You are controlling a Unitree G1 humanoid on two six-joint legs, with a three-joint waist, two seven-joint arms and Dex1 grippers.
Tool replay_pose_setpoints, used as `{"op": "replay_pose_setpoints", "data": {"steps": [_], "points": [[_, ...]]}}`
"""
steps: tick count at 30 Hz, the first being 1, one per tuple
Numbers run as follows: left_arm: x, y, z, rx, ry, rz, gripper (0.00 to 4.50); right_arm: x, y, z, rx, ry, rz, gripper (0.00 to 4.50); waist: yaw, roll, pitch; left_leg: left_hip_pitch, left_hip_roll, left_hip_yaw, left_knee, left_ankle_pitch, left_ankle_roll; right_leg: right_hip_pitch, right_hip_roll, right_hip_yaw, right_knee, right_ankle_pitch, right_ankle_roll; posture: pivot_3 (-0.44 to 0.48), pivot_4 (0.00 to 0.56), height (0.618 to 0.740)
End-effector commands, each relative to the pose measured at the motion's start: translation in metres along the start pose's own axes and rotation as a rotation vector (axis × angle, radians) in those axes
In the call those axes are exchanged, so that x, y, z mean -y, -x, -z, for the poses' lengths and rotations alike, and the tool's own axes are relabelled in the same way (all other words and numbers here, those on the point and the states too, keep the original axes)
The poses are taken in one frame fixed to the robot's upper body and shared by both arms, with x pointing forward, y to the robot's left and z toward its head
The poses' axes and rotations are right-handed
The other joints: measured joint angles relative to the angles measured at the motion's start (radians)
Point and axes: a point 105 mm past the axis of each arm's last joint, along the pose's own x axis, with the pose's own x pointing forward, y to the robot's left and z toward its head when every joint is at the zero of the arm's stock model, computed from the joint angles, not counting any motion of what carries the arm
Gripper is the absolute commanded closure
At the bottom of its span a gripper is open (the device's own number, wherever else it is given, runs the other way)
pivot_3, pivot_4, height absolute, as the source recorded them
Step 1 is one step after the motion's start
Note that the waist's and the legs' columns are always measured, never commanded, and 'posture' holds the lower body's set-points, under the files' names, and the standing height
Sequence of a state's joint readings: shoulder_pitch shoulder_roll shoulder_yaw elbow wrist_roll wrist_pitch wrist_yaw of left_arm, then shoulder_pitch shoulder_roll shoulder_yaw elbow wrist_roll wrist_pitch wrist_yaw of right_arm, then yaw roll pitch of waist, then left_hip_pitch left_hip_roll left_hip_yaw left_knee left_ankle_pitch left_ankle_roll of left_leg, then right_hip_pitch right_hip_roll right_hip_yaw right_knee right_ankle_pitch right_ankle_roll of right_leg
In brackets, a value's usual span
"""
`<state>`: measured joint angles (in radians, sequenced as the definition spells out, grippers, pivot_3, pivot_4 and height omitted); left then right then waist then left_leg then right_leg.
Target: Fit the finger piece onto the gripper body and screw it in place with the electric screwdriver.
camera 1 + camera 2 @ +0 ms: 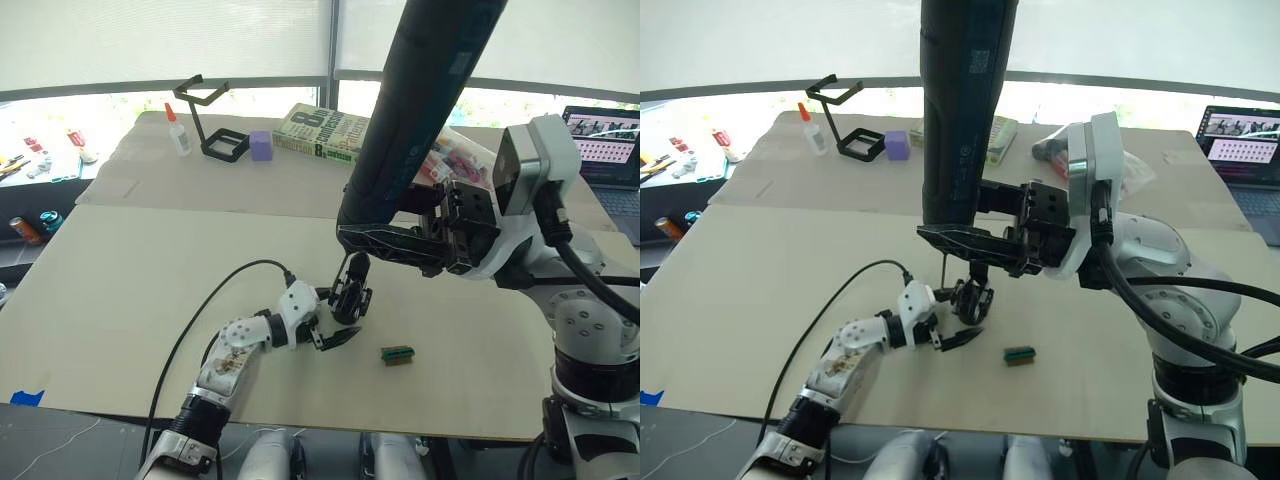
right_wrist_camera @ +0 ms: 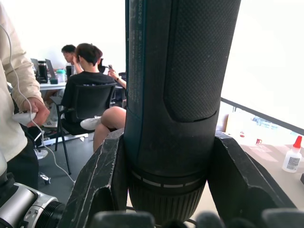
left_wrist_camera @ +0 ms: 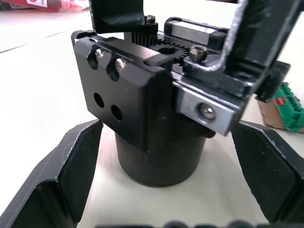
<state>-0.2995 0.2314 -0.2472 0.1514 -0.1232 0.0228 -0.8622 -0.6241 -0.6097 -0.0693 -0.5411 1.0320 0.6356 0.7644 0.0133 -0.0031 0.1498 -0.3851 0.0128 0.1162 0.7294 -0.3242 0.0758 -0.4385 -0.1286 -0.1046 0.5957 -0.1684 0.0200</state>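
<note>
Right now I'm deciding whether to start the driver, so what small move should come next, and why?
Probably ease the electric screwdriver straight down until its bit seats in a screw. The right gripper clamps it upright over the gripper body, which the left gripper brackets without visibly clamping; whether the bit has seated is unclear.

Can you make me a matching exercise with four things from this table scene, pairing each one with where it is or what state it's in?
Things:
1. long black cylindrical electric screwdriver
2. small chunky black gripper body
3. small green-and-brown block
4. small purple cube

Places or states:
A. lying alone on the near board
B. between the left end effector's fingers
C. at the far edge, beside a black wire-frame stand
D. upright, clamped in the right end effector

Pairs: 1-D, 2-B, 3-A, 4-C
</note>
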Motion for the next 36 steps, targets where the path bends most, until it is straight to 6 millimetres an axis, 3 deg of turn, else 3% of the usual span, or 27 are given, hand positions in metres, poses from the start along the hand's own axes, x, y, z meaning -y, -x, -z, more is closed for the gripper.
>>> {"op": "replay_pose_setpoints", "data": {"steps": [1,4,36], "points": [[0.0,-0.004,0.0,-0.011,-0.015,0.008,0.87,-0.003,-0.001,-0.014,0.036,0.067,-0.018,2.57,-0.001,0.0,0.0,0.0,0.0,0.0,0.0,0.0,0.0,0.0,0.0,0.0,0.0,0.0,0.0,0.0,0.15,0.74],[0.0,-0.004,0.003,-0.029,-0.023,0.015,2.21,-0.003,-0.001,-0.012,0.03,0.069,-0.016,2.57,-0.001,0.0,0.0,0.0,0.0,0.0,0.0,0.0,0.0,0.0,0.0,0.0,0.0,0.0,0.0,0.0,0.15,0.74],[0.006,-0.003,0.005,-0.032,-0.006,0.041,2.2,0.008,0.001,0.032,-0.103,0.033,0.045,2.57,-0.002,0.0,0.0,0.0,0.0,0.0,0.0,0.0,0.0,0.0,0.0,0.0,0.0,0.0,0.0,0.0,0.15,0.74]]}}
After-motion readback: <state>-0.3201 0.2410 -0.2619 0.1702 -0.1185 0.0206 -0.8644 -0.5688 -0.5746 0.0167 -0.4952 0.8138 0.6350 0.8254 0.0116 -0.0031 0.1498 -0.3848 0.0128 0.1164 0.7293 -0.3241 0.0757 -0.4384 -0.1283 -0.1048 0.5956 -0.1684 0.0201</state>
